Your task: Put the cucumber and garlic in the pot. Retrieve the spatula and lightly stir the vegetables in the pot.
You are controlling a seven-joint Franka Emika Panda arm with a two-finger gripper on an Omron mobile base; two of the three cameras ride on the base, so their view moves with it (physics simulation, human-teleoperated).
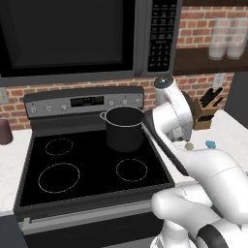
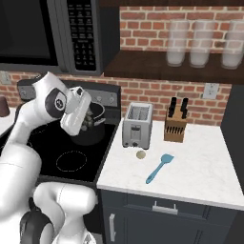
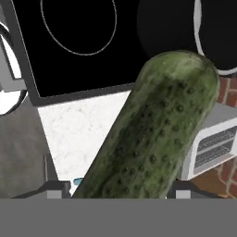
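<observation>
Your inventory, left to right, placed against the jaws:

- Black glass cooktop [image 1: 87, 164]: spread out to the left of the jaws, four burner rings on it.
- Pot [image 1: 124, 128]: on the rear right burner, beyond the jaws; its lighter rim [image 3: 198, 28] shows ahead of the fingertips in the hand view.
- Gripper [image 2: 86, 119]: your jaws stand fairly wide, closed on the cucumber [image 3: 157, 134], which lies lengthwise between them, its rounded end pointing toward the pot.
- Silver toaster [image 2: 137, 125]: on the white counter [image 2: 190, 162], to the right of the jaws.
- Garlic [image 2: 141, 154]: a small pale bulb in front of the toaster, apart from the jaws.
- Blue spatula [image 2: 159, 168]: flat on the counter, right of the garlic.
- Knife block [image 2: 175, 125]: by the brick wall, well apart from the jaws.
</observation>
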